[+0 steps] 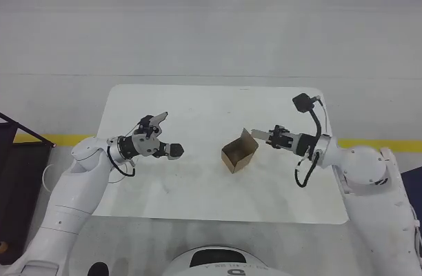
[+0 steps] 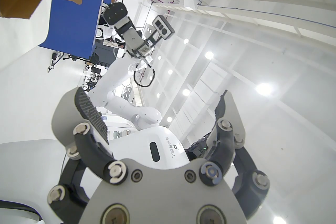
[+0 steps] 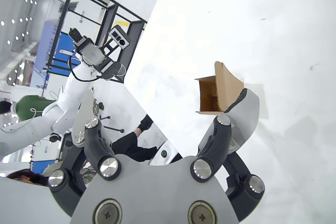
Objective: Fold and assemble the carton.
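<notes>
White worktop [image 1: 197, 193] with rounded corners stands on a pale grey floor, and a yellow line [image 1: 376, 145] runs across the floor behind it. At the left edge is part of a black frame [image 1: 18, 127].

On the worktop, a little right of its middle, sits the brown carton [image 1: 237, 155], partly formed, with its mouth open and the inside showing. One flap [image 3: 227, 83] sticks up on the side facing the right arm.

The right end effector [image 1: 260, 134] is just beside that flap. Its jaws are spread wide and grip nothing. One finger [image 3: 246, 107] lies against the flap's outer edge.

The left end effector [image 1: 169, 132] is over the left part of the worktop, well apart from the carton. It points roughly sideways, is spread wide and holds nothing.
</notes>
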You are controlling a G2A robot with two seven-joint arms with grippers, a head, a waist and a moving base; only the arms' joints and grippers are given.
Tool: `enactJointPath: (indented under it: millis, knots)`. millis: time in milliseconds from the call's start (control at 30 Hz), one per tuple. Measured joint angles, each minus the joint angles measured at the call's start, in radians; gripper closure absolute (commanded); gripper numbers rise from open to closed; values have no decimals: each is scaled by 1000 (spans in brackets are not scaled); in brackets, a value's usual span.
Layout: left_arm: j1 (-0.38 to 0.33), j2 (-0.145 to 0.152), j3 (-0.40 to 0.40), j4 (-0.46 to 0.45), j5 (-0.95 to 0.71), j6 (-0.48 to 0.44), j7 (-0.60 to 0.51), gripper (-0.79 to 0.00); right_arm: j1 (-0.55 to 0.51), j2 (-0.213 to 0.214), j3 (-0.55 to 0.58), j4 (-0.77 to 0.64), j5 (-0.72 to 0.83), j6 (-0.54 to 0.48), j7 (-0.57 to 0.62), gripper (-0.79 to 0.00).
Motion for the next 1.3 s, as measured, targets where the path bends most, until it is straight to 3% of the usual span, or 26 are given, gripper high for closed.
enactJointPath:
  millis: [100,300,500,533,633,667,700,933,1067,1300]
  knots:
    - [0,0,0,0,0,0,0,-785,-49,4,-25,38,-42,22,28,-785]
    - [0,0,0,0,0,0,0,-785,-34,-3,-161,142,-91,71,60,-785]
    - [0,0,0,0,0,0,0,-785,28,-32,-251,277,42,62,-109,-785]
    - [0,0,0,0,0,0,0,-785,46,-37,-261,307,53,63,-144,-754]
    - [0,0,0,0,0,0,0,-785,109,-51,-293,399,75,74,-236,-453]
    - [0,0,0,0,0,0,0,-785,127,-54,-302,423,68,81,-256,-394]
    - [0,0,0,0,0,0,0,-785,149,-57,-311,452,61,90,-277,-385]
    - [0,0,0,0,0,0,0,-785,243,-66,-292,558,85,98,-351,-391]
    - [0,0,0,0,0,0,0,-785,265,-63,-275,550,85,88,-338,-557]
    - [0,0,0,0,0,0,0,-785,216,-53,-253,476,66,84,-318,-560]
